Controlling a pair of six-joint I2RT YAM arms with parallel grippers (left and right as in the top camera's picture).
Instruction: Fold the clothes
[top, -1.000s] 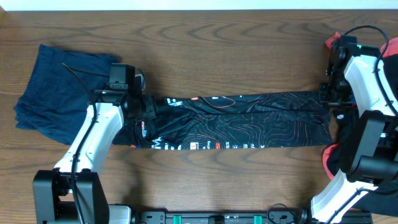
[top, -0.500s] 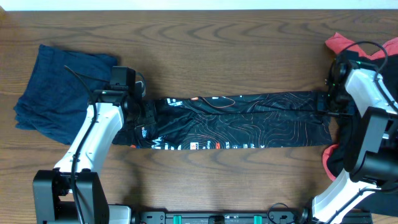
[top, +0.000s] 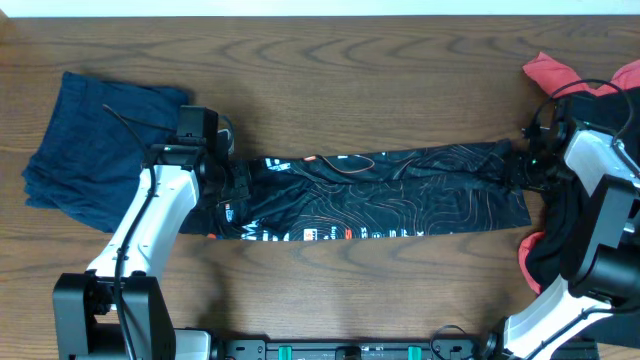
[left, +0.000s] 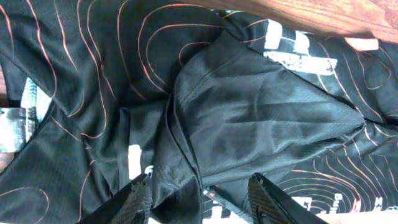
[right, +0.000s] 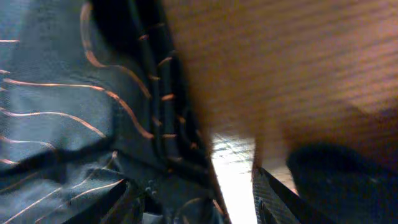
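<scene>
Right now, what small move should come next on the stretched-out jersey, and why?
Probably close the right pincer on the right end of the black jersey with orange contour lines: it lies as a long flat strip, and that pincer hangs open at its end.

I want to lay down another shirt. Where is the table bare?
The table is bare along its far edge, between the navy garment and the red garment, above the black jersey. A narrower strip lies below the jersey. Both ends are crowded.
</scene>
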